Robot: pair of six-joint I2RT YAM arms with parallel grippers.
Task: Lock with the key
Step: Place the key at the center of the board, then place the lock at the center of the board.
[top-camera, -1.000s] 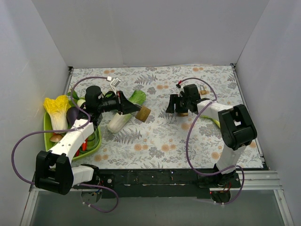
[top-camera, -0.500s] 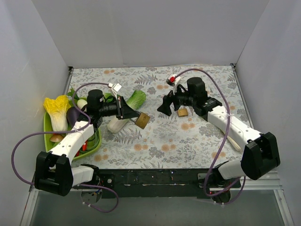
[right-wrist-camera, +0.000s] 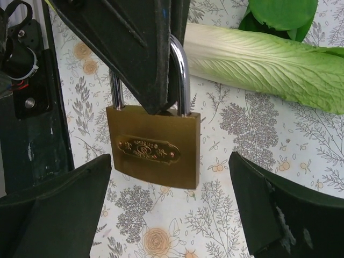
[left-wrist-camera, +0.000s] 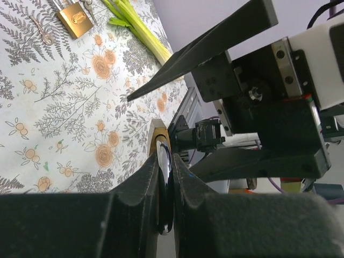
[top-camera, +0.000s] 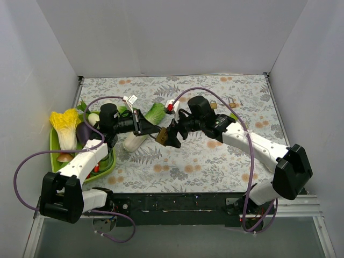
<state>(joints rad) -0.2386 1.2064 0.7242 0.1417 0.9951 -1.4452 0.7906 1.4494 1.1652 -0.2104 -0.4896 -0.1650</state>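
Floral cloth right across the table, white walls all round, and both arm bases sit at the near edge. Just up the left side there's a green tray piled with vegetables, a yellow-leafed cabbage the standout.

Now mid-table, where it's all happening. The left gripper reaches in from the left, jaws clamped tight on the steel shackle of a brass padlock. The lock is held clear of the cloth. In the right wrist view its body hangs downward, embossed plate facing the camera. The right gripper is nose to nose with it, jaws spread wide, one finger either side of the lock body, and no contact that I can see. Whether that shackle is snapped home, I cannot tell.

Just behind the lock, a pale-stemmed leafy green lies flat on the cloth. Further back on the right, the left wrist camera picks out a second padlock lying on the cloth. A stalk of celery is just beside it, and what looks like a key lies near it on the other side.
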